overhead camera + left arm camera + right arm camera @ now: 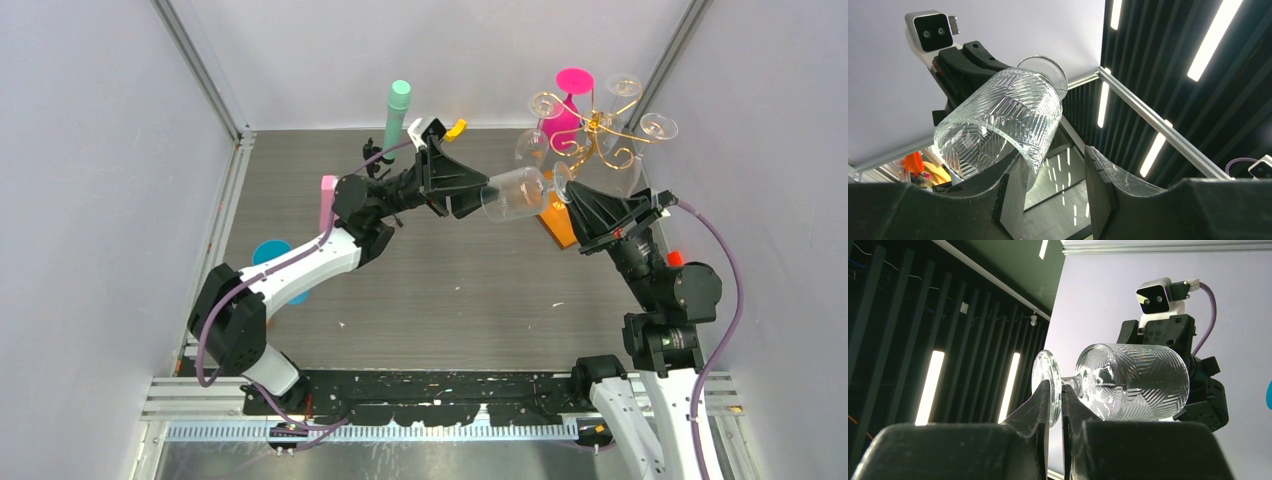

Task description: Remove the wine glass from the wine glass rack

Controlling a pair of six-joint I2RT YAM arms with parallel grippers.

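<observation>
Grey table (450, 290), wine glass (515, 192) sideways (by rack (597, 128)), R pincer (1055, 388) gripping foot prob., L pincer (1055, 160) spread.

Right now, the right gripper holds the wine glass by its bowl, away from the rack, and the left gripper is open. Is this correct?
Not quite: the right gripper holds the wine glass by its foot, not by the bowl, as the right wrist view shows. The glass is away from the wine glass rack and the left gripper is open.
</observation>
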